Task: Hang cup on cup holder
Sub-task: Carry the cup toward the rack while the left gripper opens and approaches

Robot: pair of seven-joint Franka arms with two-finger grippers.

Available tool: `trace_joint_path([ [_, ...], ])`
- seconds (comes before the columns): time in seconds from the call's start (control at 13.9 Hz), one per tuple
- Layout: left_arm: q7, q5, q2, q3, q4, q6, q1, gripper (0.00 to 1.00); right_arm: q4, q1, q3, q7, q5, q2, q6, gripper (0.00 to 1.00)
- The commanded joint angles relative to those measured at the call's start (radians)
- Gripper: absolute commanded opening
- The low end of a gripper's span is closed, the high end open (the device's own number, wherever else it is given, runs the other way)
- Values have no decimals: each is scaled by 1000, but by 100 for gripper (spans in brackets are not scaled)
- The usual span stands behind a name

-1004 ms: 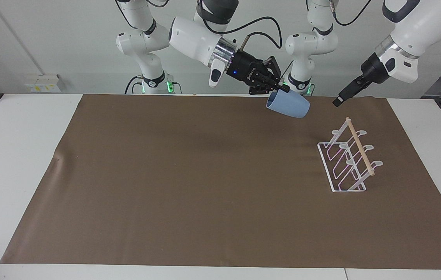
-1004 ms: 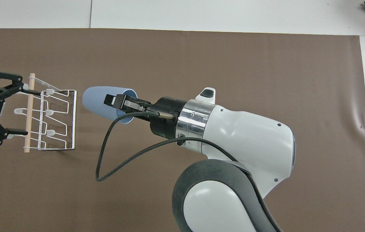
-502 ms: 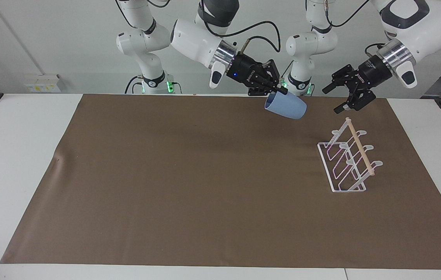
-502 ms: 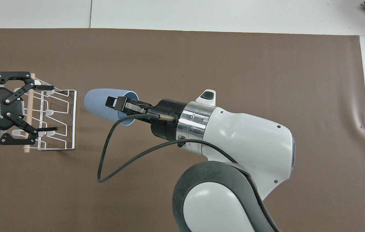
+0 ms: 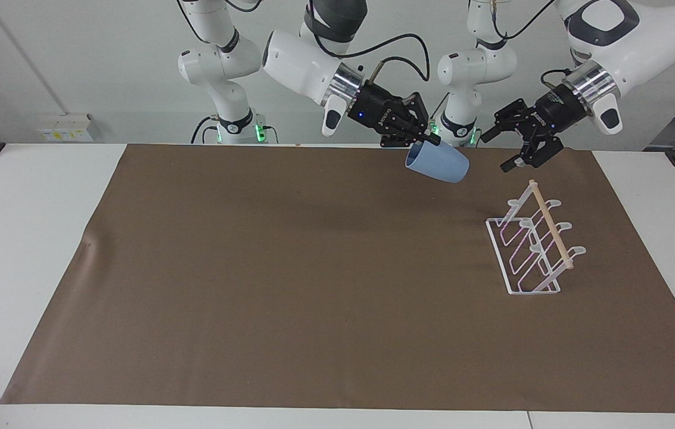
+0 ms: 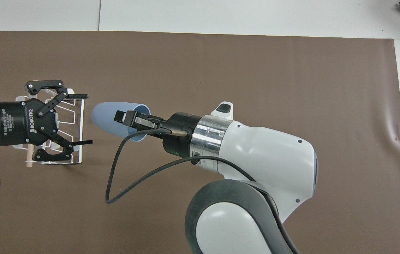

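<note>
My right gripper point(image 5: 429, 138) is clamped on the rim of the small light-blue tapered plastic cup point(image 5: 437, 163), one finger inside the mouth and one outside the wall, as the overhead view point(image 6: 126, 118) shows. The cup point(image 6: 115, 119) hangs in the air tipped on its side, over the brown paper mat point(image 5: 289, 274), its closed bottom pointing toward the left arm's end of the table and its mouth back toward the wrist.

My left gripper point(image 5: 519, 147) is spread wide with nothing between its fingers point(image 6: 78, 96). It is raised over the rack, clear of it in the facing view, its fingers pointing toward the cup without touching it.

The white wire cup holder with looped prongs and a light wooden rod along its top point(image 5: 534, 247) stands on the mat toward the left arm's end of the table. From above point(image 6: 76, 155) my left gripper point(image 6: 85, 119) covers much of it. All its prongs that I can see are bare. The cup is apart from the holder, hanging over the mat on the side of it toward the right arm's end, with the left gripper's open fingers lying between the two in the overhead view.
</note>
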Motion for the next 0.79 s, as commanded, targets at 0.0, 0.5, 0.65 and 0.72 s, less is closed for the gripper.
trace_joint_path([
  [0.0, 50, -23, -17, 12, -58, 29, -17, 100, -26, 3, -1, -4, 30, -28, 21, 0],
  [0.5, 58, -101, -14, 10, -77, 181, -53, 100, -26, 3, -1, -4, 25, -27, 23, 0],
  [0.65, 84, -103, -13, 10, -81, 194, -69, 100, -26, 3, -1, -5, 22, -25, 21, 0],
  [0.72, 95, -103, -10, 12, -82, 195, -76, 100, -26, 2, -1, -5, 22, -25, 21, 0],
])
